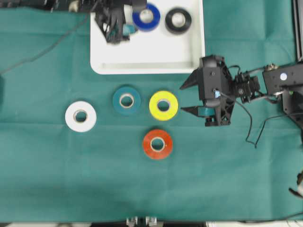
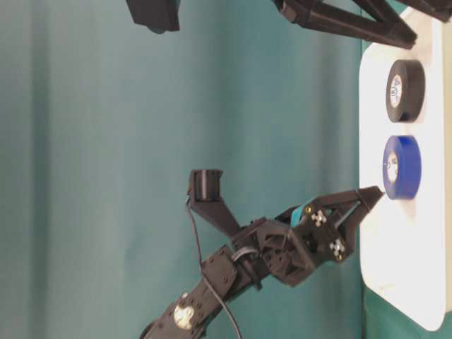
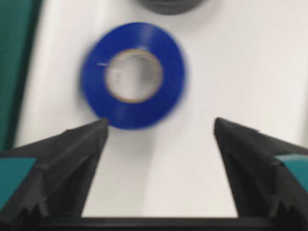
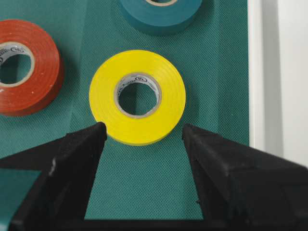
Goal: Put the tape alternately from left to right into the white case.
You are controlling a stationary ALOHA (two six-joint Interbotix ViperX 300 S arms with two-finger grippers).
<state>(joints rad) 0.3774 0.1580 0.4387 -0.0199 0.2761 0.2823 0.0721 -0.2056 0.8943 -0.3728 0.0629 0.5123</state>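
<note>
Lying farthest left on the green cloth [image 1: 42, 179] is the white roll [image 1: 80, 116], then the teal roll [image 1: 126, 100], the red-orange roll [image 1: 157, 144] and the yellow roll [image 1: 163, 105]. Beyond them, the white case [image 1: 147, 59] holds the blue roll [image 1: 146, 17] and the black roll [image 1: 178, 20] side by side. Over the case, the left gripper [image 3: 159, 130] gapes wide, empty, just beside the blue roll. At right, the right gripper [image 4: 142, 132] stands spread, empty, near the yellow roll.

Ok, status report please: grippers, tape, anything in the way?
Both grippers open, empty. Blue roll and black roll in white case. Right gripper faces yellow roll. Path clear.
</note>
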